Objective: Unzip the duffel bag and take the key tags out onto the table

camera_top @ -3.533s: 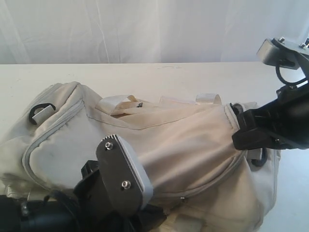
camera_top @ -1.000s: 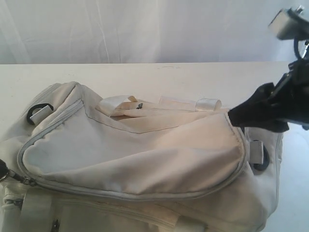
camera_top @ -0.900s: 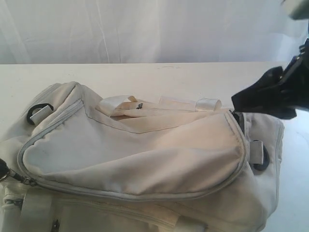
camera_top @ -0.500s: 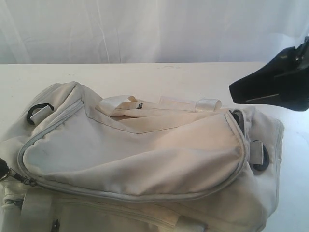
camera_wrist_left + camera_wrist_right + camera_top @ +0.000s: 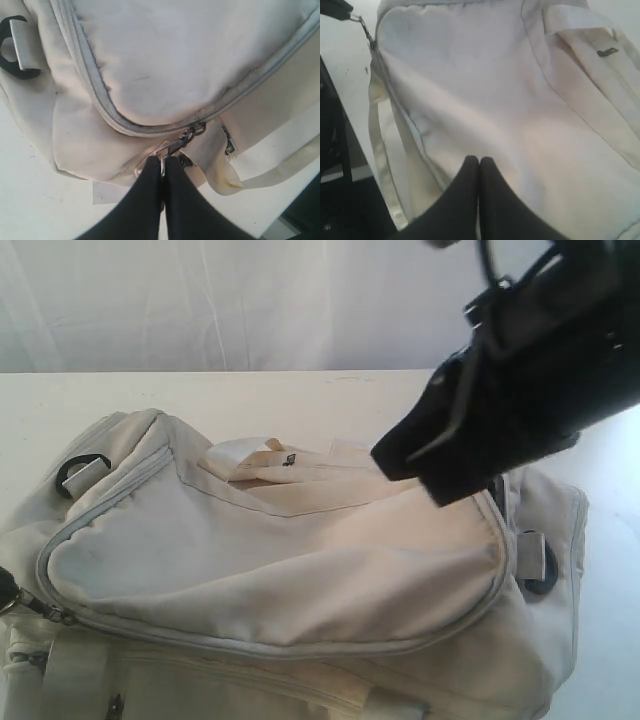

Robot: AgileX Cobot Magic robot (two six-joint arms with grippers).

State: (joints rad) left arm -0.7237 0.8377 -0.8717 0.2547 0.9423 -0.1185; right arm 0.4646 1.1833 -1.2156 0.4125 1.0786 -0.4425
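Two things had changed within the last second: the right gripper (image 5: 410, 478), which had hung with its fingers apart off the far right end of the duffel bag (image 5: 280, 560), had swung in over the middle of the bag, and its fingers had come together. In the right wrist view they met tip to tip just above the flap (image 5: 485, 100), and we could see no fabric between them. The left gripper (image 5: 162, 162) was now holding still. At the bag's near left corner its fingers were clamped on the zipper pull (image 5: 172, 146). We judged that the right arm had given up bracing the bag's end and was going for the flap, to lift it or press it aside, which would make sense only if the zipper (image 5: 300, 645) had been run far enough round. Whether the track behind the slider truly stood open we could not tell. By count we had one duffel bag, lying on its side across the near half of the one white table (image 5: 300, 400). We also counted two grippers, more than one zipper pull and two black D-rings, one at the left end (image 5: 82, 472) and one at the right (image 5: 538, 565). Of the key tags we counted none, so we took them to be inside the bag, and the table around it held no tags.
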